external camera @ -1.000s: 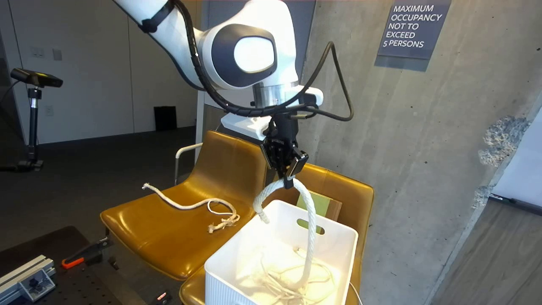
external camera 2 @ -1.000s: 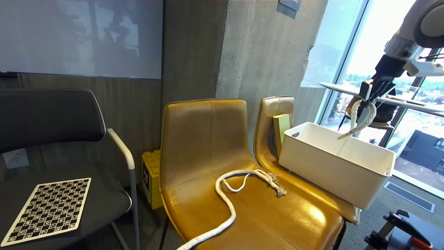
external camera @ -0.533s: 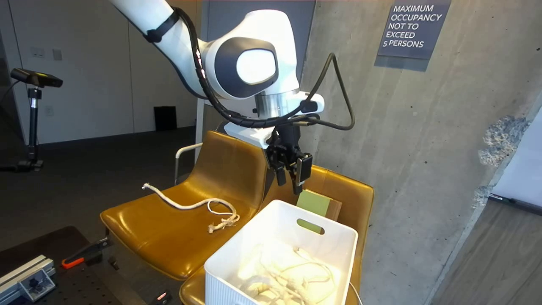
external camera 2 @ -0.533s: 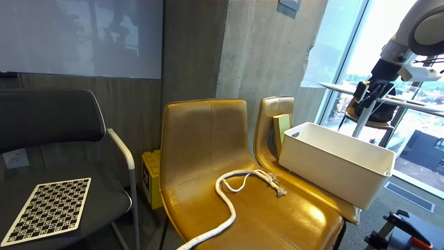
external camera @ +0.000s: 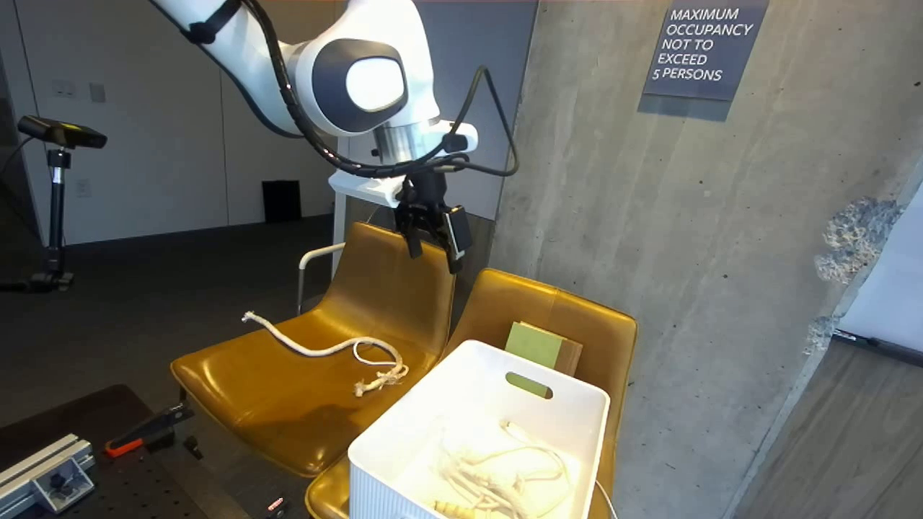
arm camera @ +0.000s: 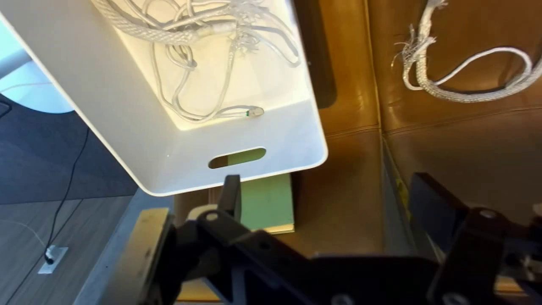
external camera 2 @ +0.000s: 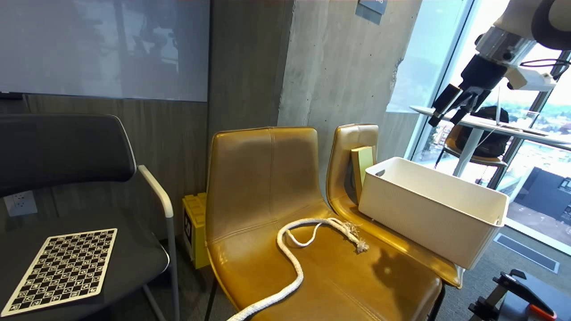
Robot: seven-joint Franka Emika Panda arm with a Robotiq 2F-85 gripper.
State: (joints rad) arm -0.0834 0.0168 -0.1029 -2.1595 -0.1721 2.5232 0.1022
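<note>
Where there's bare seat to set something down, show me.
Free: the tan chair seat, between the white rope and the neighbouring chair holding the storage bin. Crowded: that chair's seat, mostly bin-covered, and the bin's floor, tangled with cords.

In an exterior view, a bin (external camera: 469, 378) sat at the frame's lower centre on a chair (external camera: 609, 353), cords (external camera: 476, 484) inside and a slab (external camera: 532, 344) between it and the backrest (external camera: 519, 299). Left of the bin, a rope (external camera: 310, 352) lay on another chair (external camera: 267, 396); the pincer (external camera: 435, 260) hung mid-frame.
</note>
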